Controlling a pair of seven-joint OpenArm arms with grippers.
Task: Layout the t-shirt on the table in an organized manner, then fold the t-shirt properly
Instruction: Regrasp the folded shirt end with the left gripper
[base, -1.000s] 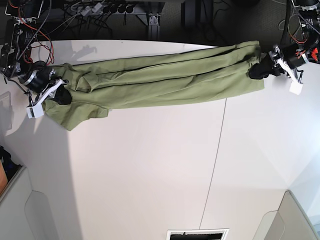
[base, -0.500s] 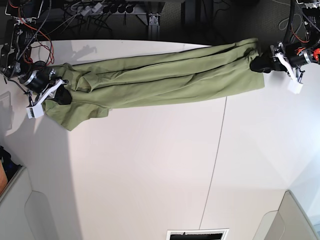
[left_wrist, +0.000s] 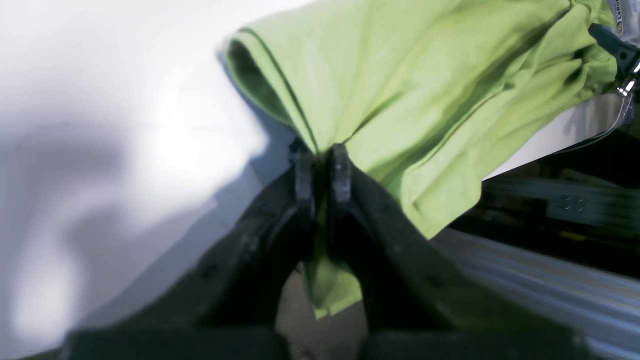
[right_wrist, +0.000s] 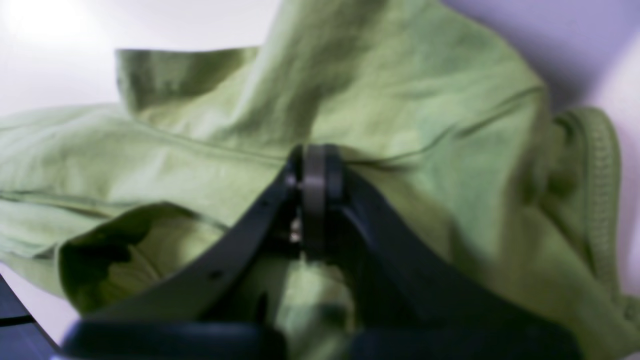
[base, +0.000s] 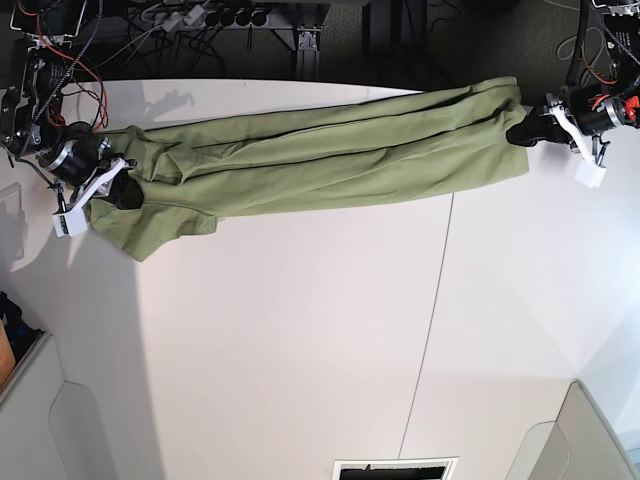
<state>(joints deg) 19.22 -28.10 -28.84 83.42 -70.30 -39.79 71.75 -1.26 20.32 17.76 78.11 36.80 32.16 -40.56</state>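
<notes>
Left gripper (left_wrist: 320, 167): jaws pressed nearly together, clamped on a thin fold of the t-shirt (left_wrist: 430, 95) at its hemmed edge. A scrap of green cloth hangs down between the two black fingers (left_wrist: 342, 172) behind the tips. From the pinch the cloth fans away in long creases, one part draping past the rim of the tabletop (left_wrist: 125, 125).

Right gripper (right_wrist: 315, 170): jaws shut flat, tips meeting with cloth gathered around and under them; it grips the t-shirt (right_wrist: 400, 100) near a seam, with the ribbed collar band off to the right of the wrist view.

Base view: the t-shirt (base: 330, 160) lies stretched into a long narrow band across the far part of the white tabletop (base: 300, 340), one end at the left gripper (base: 522, 131) on the view's right, the other at the right gripper (base: 115, 187) on the view's left. A looser flap of cloth sags toward the near side just beside the right gripper. The panel seam (base: 430, 320) runs from under the band toward the near edge.

Against the earlier frames: the left jaws stood wide apart at the cloth's end a second ago and have now closed on it; that arm has stayed in nearly the same place. Right gripper and its end of the shirt unchanged.
</notes>
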